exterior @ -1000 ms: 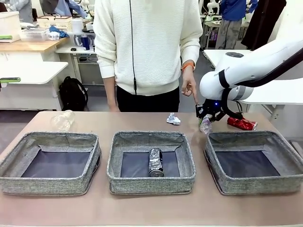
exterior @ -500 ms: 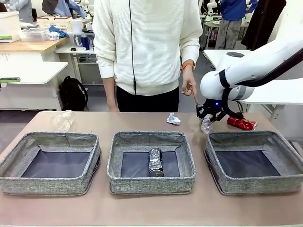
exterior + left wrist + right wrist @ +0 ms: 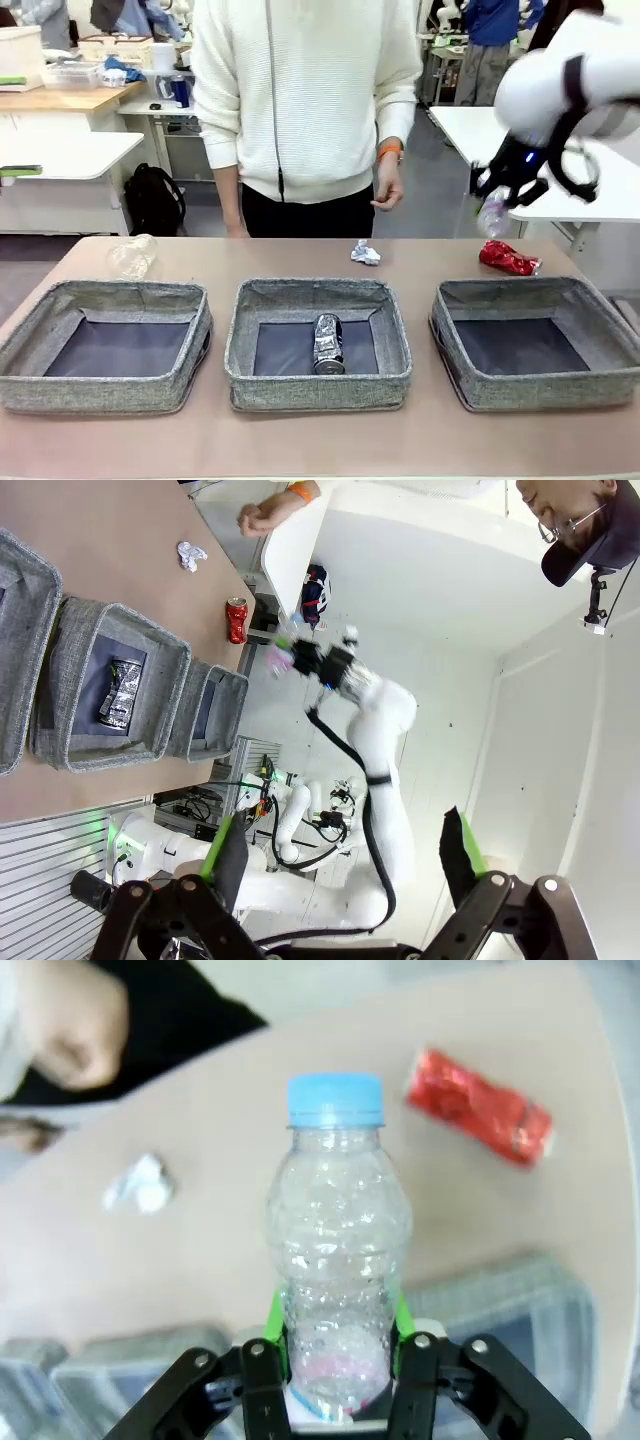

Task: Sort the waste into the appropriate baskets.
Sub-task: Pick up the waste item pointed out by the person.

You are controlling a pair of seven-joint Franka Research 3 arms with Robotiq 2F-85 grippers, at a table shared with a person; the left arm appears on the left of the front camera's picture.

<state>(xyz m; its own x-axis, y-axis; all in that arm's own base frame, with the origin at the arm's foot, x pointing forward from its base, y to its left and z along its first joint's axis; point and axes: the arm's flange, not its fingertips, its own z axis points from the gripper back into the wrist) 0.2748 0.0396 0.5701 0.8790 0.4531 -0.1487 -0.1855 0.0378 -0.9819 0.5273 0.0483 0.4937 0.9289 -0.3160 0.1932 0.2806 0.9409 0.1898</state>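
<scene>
Front view of a brown table [image 3: 320,440] with three grey woven baskets in a row along its near side. A person in a white sweater stands at 12 o'clock beyond the far edge, one hand [image 3: 388,190] loosely curled at hip height.

The right gripper [image 3: 497,200] hangs in the air at about 2 o'clock, above the table's far right corner. It is clamped on the clear plastic bottle [image 3: 491,216]. The right wrist view shows the green pads pressing both sides of the bottle's lower body, beside the pinkish label, with the blue cap pointing away from the gripper.

The crushed dark blue-silver can [image 3: 328,343] lies on the dark bottom of the middle basket [image 3: 318,392]. The crushed red can [image 3: 509,259] lies on the table at 12 o'clock from the right basket [image 3: 545,392], just beyond its far wall. The crumpled white paper wad [image 3: 366,252] sits at 12 o'clock from the middle basket. The clear plastic cup [image 3: 132,255] lies on its side at 12 o'clock from the left basket [image 3: 100,392].

In the left wrist view the left gripper [image 3: 340,865] has its fingers spread wide, with nothing between them
</scene>
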